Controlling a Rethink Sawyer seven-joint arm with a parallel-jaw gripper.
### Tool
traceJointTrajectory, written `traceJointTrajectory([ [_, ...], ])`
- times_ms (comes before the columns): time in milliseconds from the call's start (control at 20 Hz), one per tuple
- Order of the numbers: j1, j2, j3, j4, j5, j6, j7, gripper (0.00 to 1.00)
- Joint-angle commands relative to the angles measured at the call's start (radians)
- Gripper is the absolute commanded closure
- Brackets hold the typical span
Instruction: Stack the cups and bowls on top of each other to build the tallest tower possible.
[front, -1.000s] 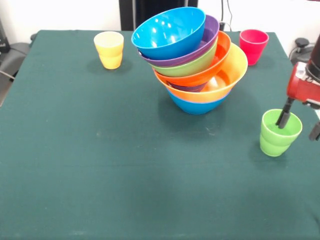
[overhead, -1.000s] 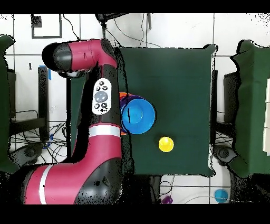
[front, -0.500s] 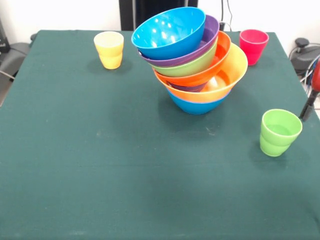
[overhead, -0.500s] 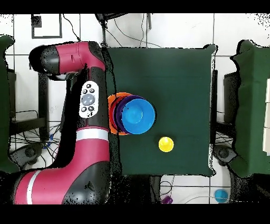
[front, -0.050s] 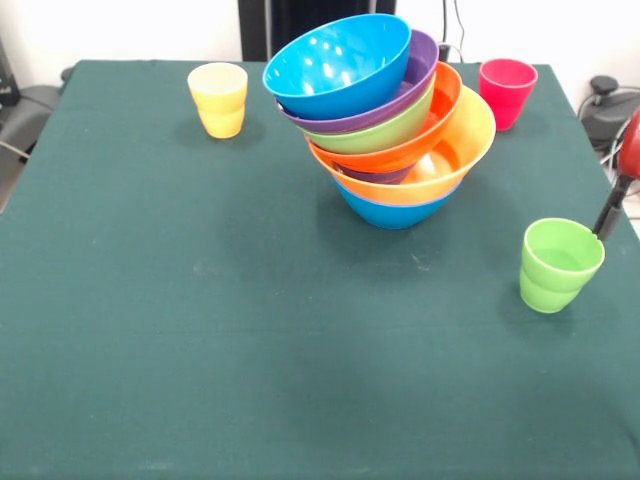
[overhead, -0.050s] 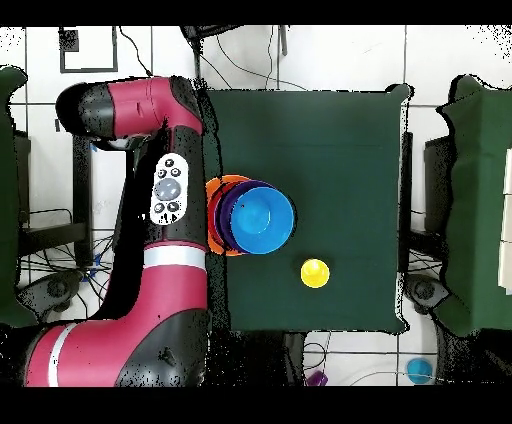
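The tower (front, -0.050s: 385, 120) leans left at mid-table. From the bottom it holds a blue bowl, a yellow-orange one, an orange-red one, a lime green one and a purple one. A blue bowl (front, -0.050s: 338, 65) lies tilted on top. The yellow cup (front, -0.050s: 218, 98) stands at the far left and the red-pink cup (front, -0.050s: 507, 92) at the far right. The light green cup (front, -0.050s: 558, 263) stands alone near the right edge. My gripper (front, -0.050s: 610, 212) shows only partly at the right edge, just beside and above the green cup and apart from it. In the overhead view the arm (overhead, -0.050s: 170, 190) hides the gripper; the tower (overhead, -0.050s: 255, 217) and yellow cup (overhead, -0.050s: 315, 272) show.
The dark green table (front, -0.050s: 200, 330) ends close to the right of the green cup. Cables and a black base (front, -0.050s: 605, 95) lie beyond that edge. In the overhead view, dark chairs (overhead, -0.050s: 470, 200) flank the table.
The gripper has moved away from the green cup and drawn off to the right edge, leaving the cup standing. Over the last half second almost nothing moved.
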Motion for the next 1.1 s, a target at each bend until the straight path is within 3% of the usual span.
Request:
traceJointTrajectory([
  [50, -0.019, -0.008, 0.036, 0.112, -0.003, 0.013, 0.117, 0.0],
  [600, -0.006, -0.035, 0.04, 0.17, 0.013, 0.003, 0.1, 0.0],
  [1100, 0.007, -0.064, 0.049, 0.273, 0.02, -0.069, 0.096, 0.0],
])
